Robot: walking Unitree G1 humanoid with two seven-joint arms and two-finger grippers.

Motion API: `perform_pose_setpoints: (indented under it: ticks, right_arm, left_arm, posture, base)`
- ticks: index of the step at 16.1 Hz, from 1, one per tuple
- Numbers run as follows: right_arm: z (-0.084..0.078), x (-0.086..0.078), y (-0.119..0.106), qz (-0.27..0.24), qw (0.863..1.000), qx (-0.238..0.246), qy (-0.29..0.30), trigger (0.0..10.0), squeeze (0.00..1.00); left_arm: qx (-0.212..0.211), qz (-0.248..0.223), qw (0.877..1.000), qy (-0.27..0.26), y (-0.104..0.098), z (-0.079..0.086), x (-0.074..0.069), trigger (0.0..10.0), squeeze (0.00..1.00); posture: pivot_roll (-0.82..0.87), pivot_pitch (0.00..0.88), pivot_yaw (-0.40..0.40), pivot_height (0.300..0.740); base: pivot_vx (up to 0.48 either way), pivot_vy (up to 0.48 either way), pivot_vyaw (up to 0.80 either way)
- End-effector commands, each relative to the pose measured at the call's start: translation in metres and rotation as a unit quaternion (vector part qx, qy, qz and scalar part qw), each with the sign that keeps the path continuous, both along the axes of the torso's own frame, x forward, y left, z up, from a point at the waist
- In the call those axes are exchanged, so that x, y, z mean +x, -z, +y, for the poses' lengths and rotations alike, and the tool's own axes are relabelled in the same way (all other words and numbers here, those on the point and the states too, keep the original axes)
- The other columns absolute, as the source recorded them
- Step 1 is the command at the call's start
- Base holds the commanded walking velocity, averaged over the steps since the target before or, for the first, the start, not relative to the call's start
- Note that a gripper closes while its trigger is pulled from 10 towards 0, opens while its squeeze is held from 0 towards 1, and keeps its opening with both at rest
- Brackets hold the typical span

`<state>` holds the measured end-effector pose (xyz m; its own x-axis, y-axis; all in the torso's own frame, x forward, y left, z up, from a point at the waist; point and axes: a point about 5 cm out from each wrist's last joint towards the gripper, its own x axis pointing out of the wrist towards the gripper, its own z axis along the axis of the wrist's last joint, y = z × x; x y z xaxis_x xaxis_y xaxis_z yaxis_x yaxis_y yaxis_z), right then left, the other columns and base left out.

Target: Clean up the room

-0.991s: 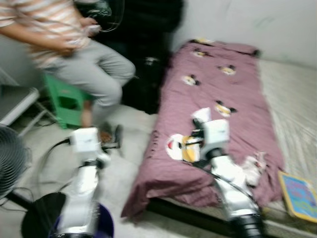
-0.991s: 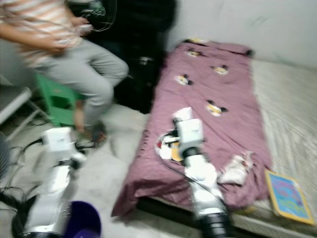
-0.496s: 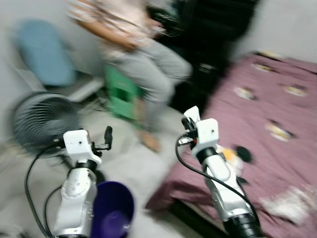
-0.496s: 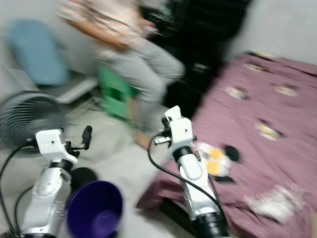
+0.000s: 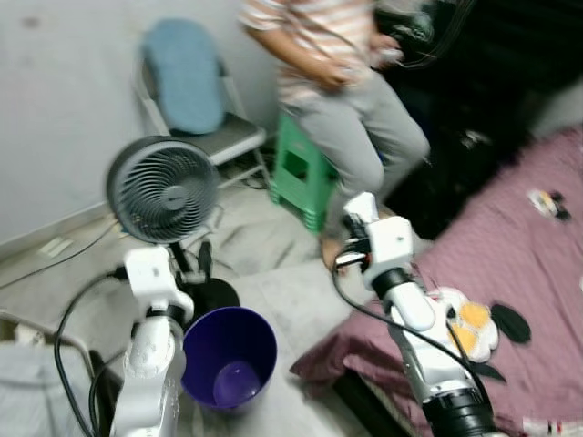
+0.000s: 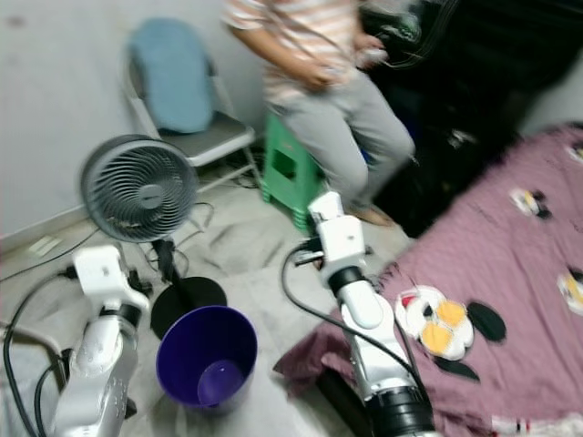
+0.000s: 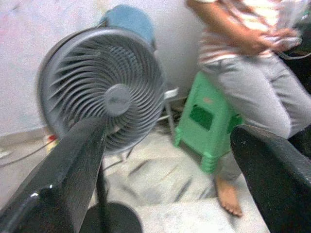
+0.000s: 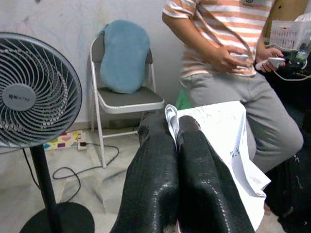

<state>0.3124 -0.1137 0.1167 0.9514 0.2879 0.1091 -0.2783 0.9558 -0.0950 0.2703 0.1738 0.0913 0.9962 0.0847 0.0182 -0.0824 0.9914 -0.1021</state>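
Our right gripper [image 8: 170, 145] is up in front of us, fingers pressed together and pinching a white sheet of paper [image 8: 228, 141]. Our left gripper [image 7: 165, 165] is raised on the left, its fingers spread wide with nothing between them. Down near our left arm sits the purple bin [image 5: 228, 355], upright on the floor. Just beyond it stands a grey fan [image 5: 162, 189]. Farther off, a person [image 5: 351, 100] sits on a green stool [image 5: 302, 177], beside a folding chair [image 5: 196, 100] with a blue cushion. On the right lies the maroon bedspread [image 5: 528, 273].
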Motion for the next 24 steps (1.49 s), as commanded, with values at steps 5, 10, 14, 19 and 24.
perform_pose_setpoints:
  ticks: [5,10,14,19,24]
  right_arm:
    - [0.025,0.002,-0.002,0.000,1.000,0.008,-0.013,10.0,0.00]
    - [0.032,-0.002,-0.006,-0.016,0.999,-0.012,-0.028,10.0,0.00]
    - [0.040,-0.009,0.002,0.001,1.000,0.009,-0.028,10.0,0.00]
    - [0.056,-0.012,0.014,0.027,0.997,0.009,-0.075,10.0,0.00]
    - [0.053,-0.005,0.010,0.020,0.997,0.000,-0.072,10.0,0.00]
  left_arm:
    - [0.013,-0.022,1.000,0.005,-0.016,0.004,0.014,10.0,0.00]
    - [0.020,-0.036,0.999,0.021,-0.026,-0.001,0.019,10.0,0.00]
    - [0.026,-0.022,0.999,0.015,-0.021,0.005,0.007,10.0,0.00]
    - [0.023,0.003,0.999,-0.046,-0.007,0.021,-0.025,10.0,0.00]
    - [0.021,0.005,0.999,-0.047,-0.008,0.020,-0.027,10.0,0.00]
  posture:
    - [0.01,0.000,-0.004,0.740]
    - [-0.01,0.004,0.011,0.740]
    - [0.02,0.021,0.014,0.740]
    - [0.11,0.008,-0.079,0.740]
    - [0.09,0.030,-0.071,0.740]
  base:
    - [0.000,0.000,0.00]
    - [0.000,0.000,0.00]
    - [0.000,0.000,0.00]
    - [0.000,0.000,0.00]
    - [0.000,0.000,0.00]
